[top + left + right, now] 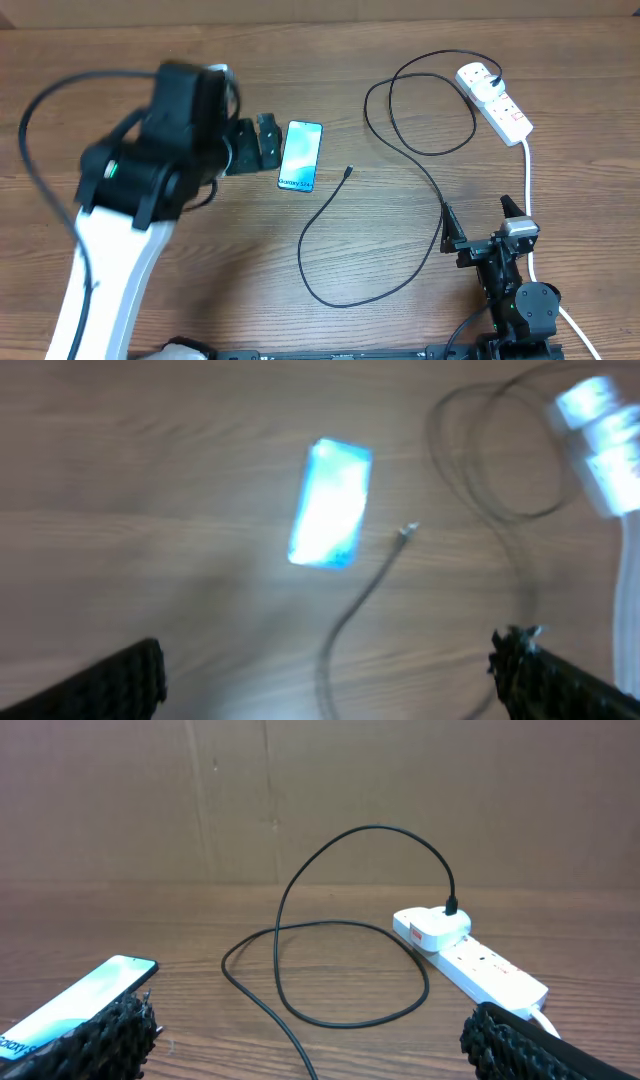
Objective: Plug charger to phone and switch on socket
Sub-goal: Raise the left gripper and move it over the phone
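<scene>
The phone (pixel 301 155) lies flat on the wooden table with its teal screen lit; it also shows in the left wrist view (pixel 331 505) and the right wrist view (pixel 75 1000). The charger cable (pixel 420 150) loops across the table, its connector tip (pixel 348 172) lying free right of the phone, its white plug (pixel 476 76) in the socket strip (pixel 497 103). My left gripper (pixel 262 143) is open and empty just left of the phone. My right gripper (pixel 480 222) is open and empty at the front right, over the cable.
The strip's thick white cord (pixel 528 190) runs down the right side past my right arm. A cardboard wall (pixel 320 800) stands behind the table. The cable's lower loop (pixel 330 290) lies in the middle front.
</scene>
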`<action>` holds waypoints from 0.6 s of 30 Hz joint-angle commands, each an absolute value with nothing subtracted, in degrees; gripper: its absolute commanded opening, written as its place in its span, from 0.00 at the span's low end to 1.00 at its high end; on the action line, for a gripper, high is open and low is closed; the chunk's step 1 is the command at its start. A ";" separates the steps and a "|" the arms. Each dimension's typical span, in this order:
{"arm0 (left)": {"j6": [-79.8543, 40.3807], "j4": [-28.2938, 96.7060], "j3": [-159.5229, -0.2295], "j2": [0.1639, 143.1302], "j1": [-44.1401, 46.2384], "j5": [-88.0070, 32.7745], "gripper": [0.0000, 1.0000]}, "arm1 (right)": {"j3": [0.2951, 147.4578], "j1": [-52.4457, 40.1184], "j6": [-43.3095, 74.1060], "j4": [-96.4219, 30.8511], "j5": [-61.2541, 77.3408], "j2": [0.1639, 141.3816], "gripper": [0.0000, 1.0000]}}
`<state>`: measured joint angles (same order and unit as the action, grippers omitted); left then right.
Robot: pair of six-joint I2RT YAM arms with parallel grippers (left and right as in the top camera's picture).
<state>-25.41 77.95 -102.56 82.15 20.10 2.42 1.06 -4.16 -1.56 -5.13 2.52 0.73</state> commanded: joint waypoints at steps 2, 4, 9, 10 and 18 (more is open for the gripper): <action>-21.65 86.80 -113.99 95.22 21.08 10.22 1.00 | 0.49 -4.49 -1.96 -4.82 2.00 0.19 1.00; -21.65 87.37 -114.98 98.30 21.08 7.92 1.00 | 0.49 -4.49 -1.96 -4.82 1.98 0.19 1.00; -21.87 84.79 -114.96 103.68 21.08 -2.50 1.00 | 0.49 -4.49 -1.96 -4.82 1.98 0.19 1.00; -21.87 84.66 -114.96 104.51 21.08 -4.38 1.00 | 0.49 -4.49 -1.96 -4.82 2.00 0.19 1.00; -21.78 84.60 -114.96 110.28 21.10 -7.49 1.00 | 0.49 -4.49 -1.96 -4.82 2.00 0.19 1.00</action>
